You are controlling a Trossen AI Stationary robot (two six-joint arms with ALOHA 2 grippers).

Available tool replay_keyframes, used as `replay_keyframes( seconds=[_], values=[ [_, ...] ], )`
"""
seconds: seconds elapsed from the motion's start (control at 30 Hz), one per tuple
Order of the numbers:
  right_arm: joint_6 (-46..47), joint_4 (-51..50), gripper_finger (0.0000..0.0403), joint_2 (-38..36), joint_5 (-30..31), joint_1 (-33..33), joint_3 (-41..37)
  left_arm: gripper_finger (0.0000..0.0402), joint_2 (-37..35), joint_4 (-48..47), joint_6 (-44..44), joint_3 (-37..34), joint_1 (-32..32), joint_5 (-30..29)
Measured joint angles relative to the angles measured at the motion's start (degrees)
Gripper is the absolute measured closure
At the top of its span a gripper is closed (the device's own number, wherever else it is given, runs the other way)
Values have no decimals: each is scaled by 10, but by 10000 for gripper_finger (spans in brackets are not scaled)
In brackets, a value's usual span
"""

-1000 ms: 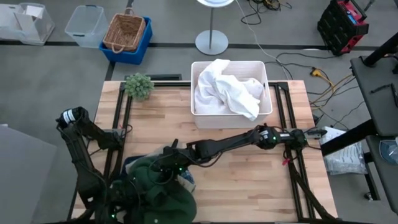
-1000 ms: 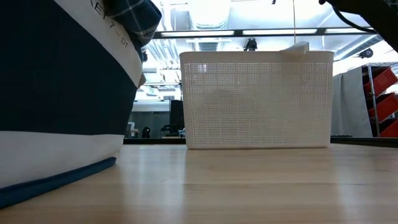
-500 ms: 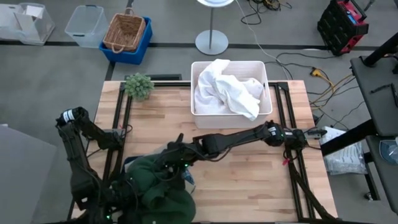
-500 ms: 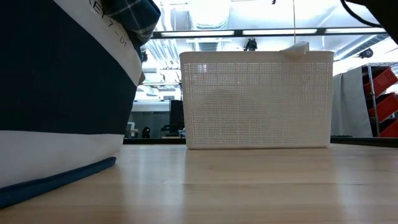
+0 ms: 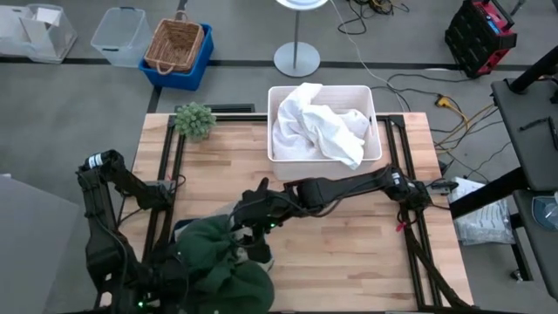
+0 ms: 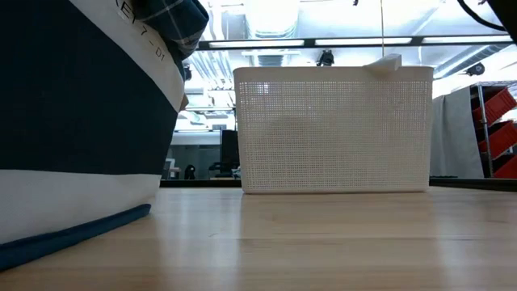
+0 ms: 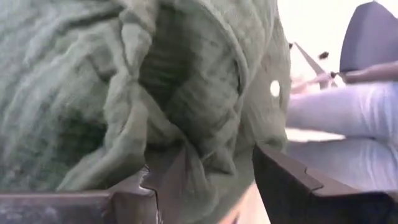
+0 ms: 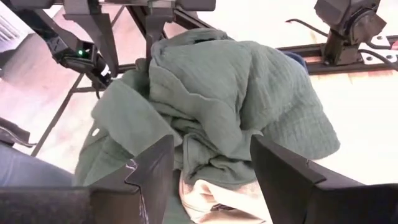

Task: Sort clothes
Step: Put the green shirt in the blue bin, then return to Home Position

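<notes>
A dark green garment [image 5: 218, 262] lies bunched on top of a heap of clothes at the table's near left. Tan cloth [image 8: 205, 196] and a bit of navy [image 5: 181, 230] show under it. In the low view, navy-and-white cloth [image 6: 81, 121] and plaid [image 6: 171, 20] fill the left. My right gripper [image 5: 255, 208] hovers open above the heap, its fingers partly apart [image 8: 208, 177] and clear of the green garment [image 8: 230, 93]. My left gripper [image 7: 205, 186] is open at the heap's near left side, with a green fold between its fingers. White clothes [image 5: 318, 126] fill the bin. My left gripper stands open around a hanging fold of the green garment [image 7: 186, 168]. The fold lies close against the inner side of one finger [image 7: 127, 199] and clear of the other. I cannot tell whether it touches. The garment rests on the heap.
The white mesh bin [image 5: 275, 96] stands at the far middle of the table. A small green plant [image 5: 193, 119] sits at the far left corner. Bare wood [image 5: 349, 253] lies to the right of the heap and in front of the bin.
My right gripper has risen over the green garment. The garment stays on the heap, more bunched than before.
</notes>
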Motion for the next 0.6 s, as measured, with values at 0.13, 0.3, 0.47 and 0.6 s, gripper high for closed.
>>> replay_keyframes(
  seconds=[0.13,0.3,0.47,0.6],
  values=[
    [4,-1,201,-6,0,2,0,235,0,0,-6,10,0,42],
    [9,-19,202,-10,1,5,0,235,0,-1,-14,46,1,83],
    [3,-43,205,-23,11,9,0,235,0,-4,34,90,0,45],
    [-13,-40,208,-37,13,16,0,235,0,-4,100,113,1,4]
  ],
)
